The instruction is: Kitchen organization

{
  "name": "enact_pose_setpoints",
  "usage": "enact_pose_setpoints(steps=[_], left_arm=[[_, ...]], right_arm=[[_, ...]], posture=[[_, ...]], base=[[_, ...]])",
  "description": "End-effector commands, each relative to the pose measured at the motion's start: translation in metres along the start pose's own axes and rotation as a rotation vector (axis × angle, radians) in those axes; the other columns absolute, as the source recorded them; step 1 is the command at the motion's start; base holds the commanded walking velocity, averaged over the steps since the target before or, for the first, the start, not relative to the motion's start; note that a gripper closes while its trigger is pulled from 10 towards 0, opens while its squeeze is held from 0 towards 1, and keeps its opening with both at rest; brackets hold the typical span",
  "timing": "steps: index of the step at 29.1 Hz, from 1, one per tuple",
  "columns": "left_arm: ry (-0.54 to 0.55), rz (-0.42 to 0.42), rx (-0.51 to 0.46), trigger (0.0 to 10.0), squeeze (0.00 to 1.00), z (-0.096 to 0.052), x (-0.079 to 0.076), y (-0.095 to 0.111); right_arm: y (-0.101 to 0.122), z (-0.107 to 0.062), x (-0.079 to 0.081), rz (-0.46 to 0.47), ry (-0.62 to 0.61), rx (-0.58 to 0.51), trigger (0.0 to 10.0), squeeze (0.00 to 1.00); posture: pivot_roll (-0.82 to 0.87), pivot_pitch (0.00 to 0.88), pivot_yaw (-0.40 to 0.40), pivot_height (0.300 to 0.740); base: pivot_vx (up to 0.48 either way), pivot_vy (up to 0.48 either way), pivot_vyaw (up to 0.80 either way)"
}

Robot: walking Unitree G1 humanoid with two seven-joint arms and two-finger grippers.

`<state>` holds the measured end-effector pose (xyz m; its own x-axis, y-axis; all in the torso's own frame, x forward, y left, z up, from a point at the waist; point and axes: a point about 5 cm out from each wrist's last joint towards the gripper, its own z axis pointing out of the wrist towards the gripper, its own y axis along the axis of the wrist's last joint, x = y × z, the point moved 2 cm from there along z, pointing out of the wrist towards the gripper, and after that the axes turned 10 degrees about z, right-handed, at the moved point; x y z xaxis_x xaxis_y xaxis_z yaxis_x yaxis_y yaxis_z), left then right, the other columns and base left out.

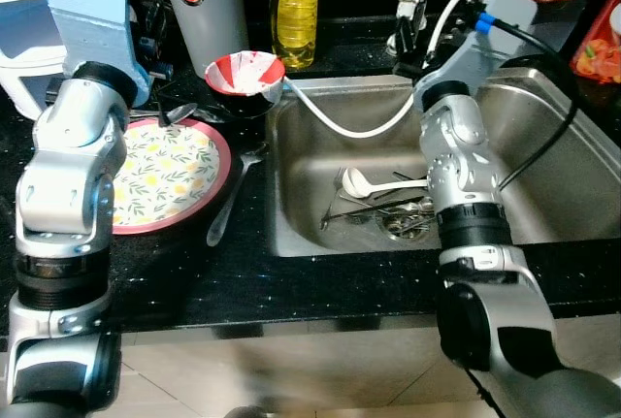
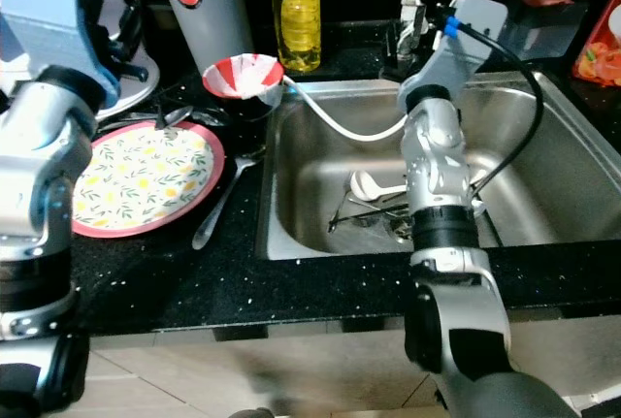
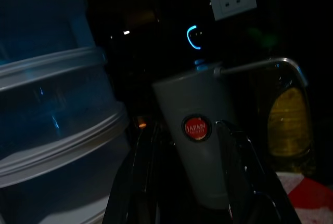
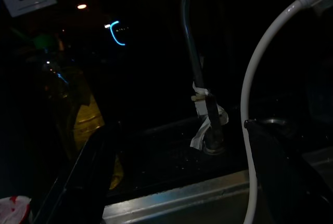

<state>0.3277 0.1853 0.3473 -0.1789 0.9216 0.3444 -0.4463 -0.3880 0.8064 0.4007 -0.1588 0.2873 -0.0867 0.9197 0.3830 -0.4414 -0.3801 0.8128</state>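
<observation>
Both jaws wide apart: L (image 3: 192,182) framing grey tumbler (image 3: 200,146), R (image 4: 177,177) near tap (image 4: 200,78)

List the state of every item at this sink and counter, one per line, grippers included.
Floral plate: flat on counter, empty.
Red-and-white bowl: upright beside sink.
Spoon: lying on counter by the plate.
Sink: holds cutlery near the drain.
White ladle: lying in sink.
Grey tumbler: upright.
Yellow bottle: upright.
Left gripper: open.
Right gripper: open.
</observation>
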Motion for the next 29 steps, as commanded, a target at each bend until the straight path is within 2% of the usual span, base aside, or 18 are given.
enact_pose_setpoints(steps=[1,3,5,7,10,13,16,19,22,24,28,29], left_arm=[[0.022,-0.025,-0.029,10.0,0.00,-0.003,0.003,0.003],[0.009,-0.023,-0.047,10.0,0.00,-0.010,-0.004,0.002],[-0.001,-0.018,-0.062,10.0,0.00,-0.012,-0.007,0.004],[0.013,-0.002,-0.055,10.0,0.00,-0.015,-0.007,0.001],[0.008,-0.020,-0.051,10.0,0.00,-0.019,-0.008,-0.001],[-0.019,-0.001,-0.046,10.0,0.00,-0.025,-0.015,-0.006],[-0.059,-0.035,-0.046,10.0,0.00,-0.032,-0.022,-0.005],[-0.115,-0.043,-0.045,10.0,0.00,-0.041,-0.033,-0.004],[-0.116,-0.051,-0.044,10.0,0.00,-0.042,-0.035,-0.005],[-0.101,-0.040,-0.038,10.0,0.00,-0.041,-0.034,-0.008],[0.001,0.006,-0.052,10.0,0.00,-0.036,-0.008,-0.009],[0.001,0.006,-0.052,10.0,0.00,-0.036,-0.008,-0.009]], right_arm=[[0.001,-0.004,0.018,-0.046,0.083,-0.029,10.0,0.00],[0.007,-0.005,0.026,-0.120,0.134,-0.075,10.0,0.00],[0.011,-0.005,0.027,-0.131,0.139,-0.095,10.0,0.00],[0.018,0.000,0.020,-0.130,0.084,-0.118,10.0,0.00],[0.019,0.002,0.019,-0.128,0.079,-0.117,10.0,0.00],[0.014,0.001,0.019,-0.170,0.101,-0.107,10.0,0.00],[0.020,0.003,0.011,-0.174,0.071,-0.129,10.0,0.00],[0.033,0.011,-0.005,-0.128,-0.041,-0.164,10.0,0.00],[0.034,0.013,0.001,-0.157,-0.001,-0.174,10.0,0.00],[0.032,0.013,0.002,-0.173,0.016,-0.168,10.0,0.00],[0.042,0.015,-0.012,-0.194,-0.018,-0.202,10.0,0.00],[0.042,0.015,-0.012,-0.194,-0.018,-0.202,10.0,0.00]], posture=[[0.16,0.000,0.083,0.740],[0.16,0.000,0.079,0.740],[0.16,0.000,0.079,0.740],[0.17,0.000,0.060,0.740],[0.18,0.000,0.054,0.740],[0.19,0.000,0.042,0.740],[0.21,0.000,0.028,0.740],[0.21,0.000,0.017,0.740],[0.21,0.000,0.007,0.740],[0.21,0.000,0.006,0.740],[0.22,0.000,-0.017,0.740],[0.22,0.000,-0.017,0.740]], base=[[0.000,0.000,0.00],[0.000,0.000,0.00],[0.000,0.000,0.00],[0.000,0.000,0.00],[0.000,0.000,0.00],[0.000,0.000,0.00],[0.000,0.000,0.00],[0.000,0.000,0.00],[0.000,0.000,0.00],[0.000,0.000,0.00],[0.000,0.000,0.00],[0.000,0.000,0.00]])
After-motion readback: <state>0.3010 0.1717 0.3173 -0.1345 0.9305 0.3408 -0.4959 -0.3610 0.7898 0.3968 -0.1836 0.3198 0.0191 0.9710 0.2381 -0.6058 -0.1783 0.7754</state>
